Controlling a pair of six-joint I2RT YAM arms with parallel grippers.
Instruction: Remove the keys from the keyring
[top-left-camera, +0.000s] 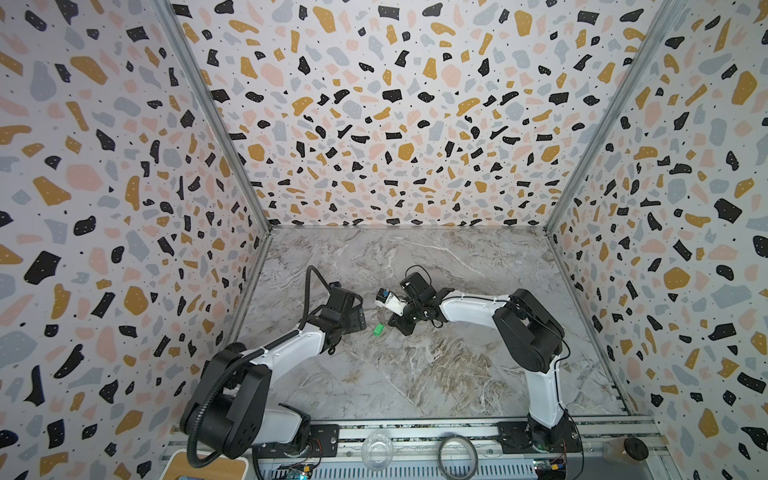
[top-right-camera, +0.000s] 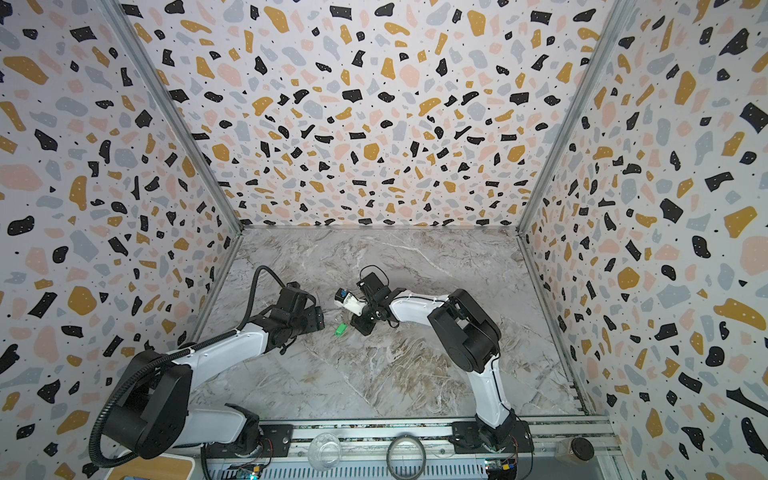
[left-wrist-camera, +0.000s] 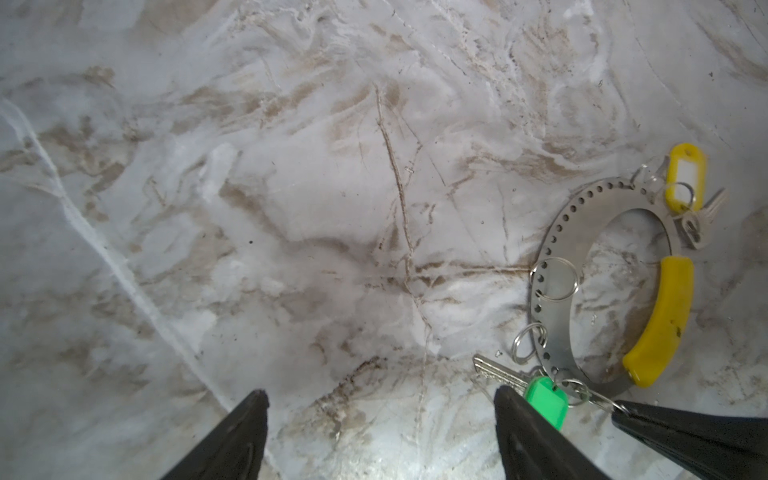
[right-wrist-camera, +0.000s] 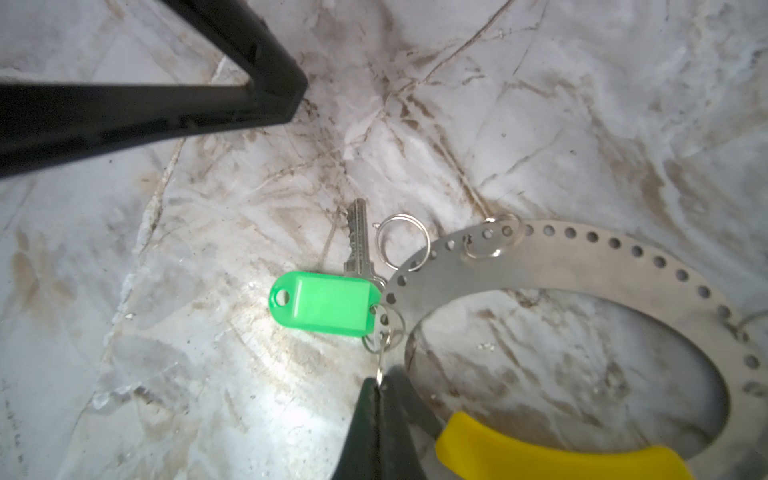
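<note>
Green-tagged key (right-wrist-camera: 358, 237): small ring (right-wrist-camera: 380, 365) is pinched by right gripper (right-wrist-camera: 377, 384), beside keyring (right-wrist-camera: 582, 266); left gripper (left-wrist-camera: 380, 390) is held spread wide.

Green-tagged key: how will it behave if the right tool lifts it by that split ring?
It will probably dangle and swing: the green tag and key look loosely hung off the split ring. It is likely light, but the thin flat keyring may drag along, since that ring, pinched in the right tool, looks threaded through its end hole. The smooth plastic tag could skid on the tabletop.
</note>
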